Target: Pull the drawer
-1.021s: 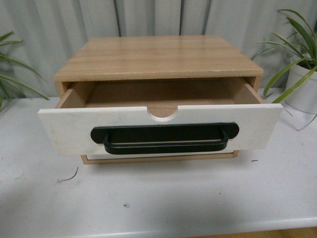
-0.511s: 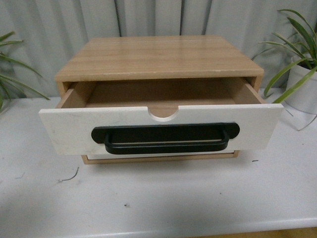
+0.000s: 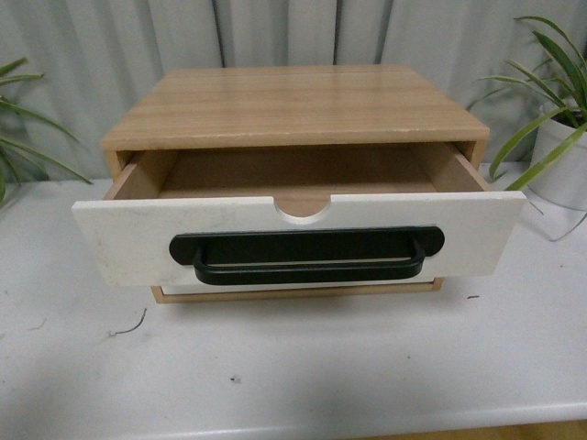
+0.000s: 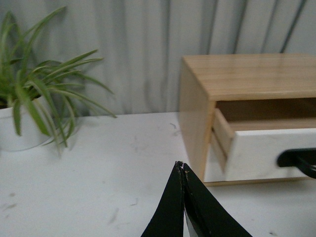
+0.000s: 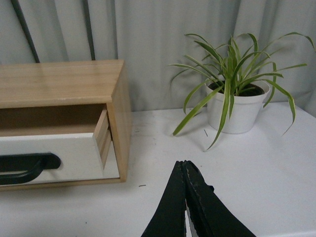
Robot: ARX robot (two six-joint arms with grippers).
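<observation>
The drawer (image 3: 128, 240) stands pulled out of a light wood cabinet (image 3: 293, 105) in the front view. Its white front carries a long black bar handle (image 3: 307, 256) and a half-round notch (image 3: 303, 213) in the top edge; the inside looks empty. Neither gripper shows in the front view. My left gripper (image 4: 181, 165) is shut on nothing, held over the table to the left of the cabinet, apart from the drawer (image 4: 256, 153). On the other side my right gripper (image 5: 182, 164) is shut and empty too, clear of the drawer (image 5: 74, 158).
A white table (image 3: 293, 367) bears the cabinet. A lower white drawer front (image 3: 293, 287) without a handle sits under the open one. Potted plants stand at both ends: one in a white pot (image 5: 232, 111) on the right, another (image 4: 19, 131) on the left. Grey curtain behind.
</observation>
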